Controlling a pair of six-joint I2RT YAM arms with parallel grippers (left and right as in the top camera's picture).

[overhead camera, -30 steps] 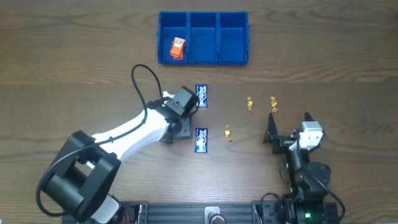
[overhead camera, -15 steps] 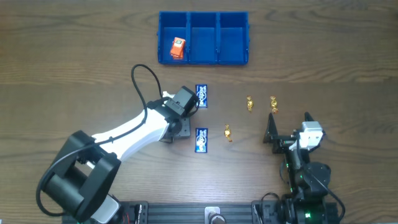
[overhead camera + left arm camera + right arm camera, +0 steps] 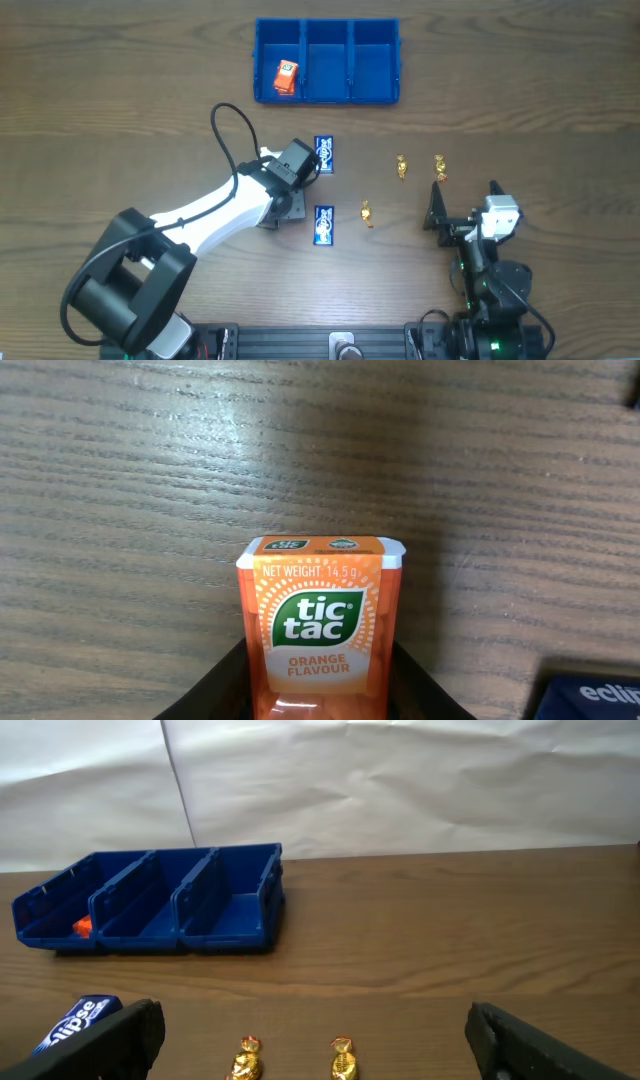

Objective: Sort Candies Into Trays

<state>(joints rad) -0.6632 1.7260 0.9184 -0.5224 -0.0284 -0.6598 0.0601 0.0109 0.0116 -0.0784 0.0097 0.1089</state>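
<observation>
One orange mint box (image 3: 286,76) is stowed in the tray (image 3: 327,22), a second box (image 3: 322,620) pinched by the left hand (image 3: 320,695); blue packs (image 3: 324,154) and gold candies (image 3: 401,166) are left, right hand (image 3: 315,1030) spread.

The table (image 3: 120,120) is showing matt, finely grained wood, the blue tray (image 3: 327,98) is looking like smooth, hard plastic, the orange candy box (image 3: 320,625) is gleaming with a glossy plastic shell, and the small gold candies (image 3: 366,214) are glinting in crinkled foil.
</observation>
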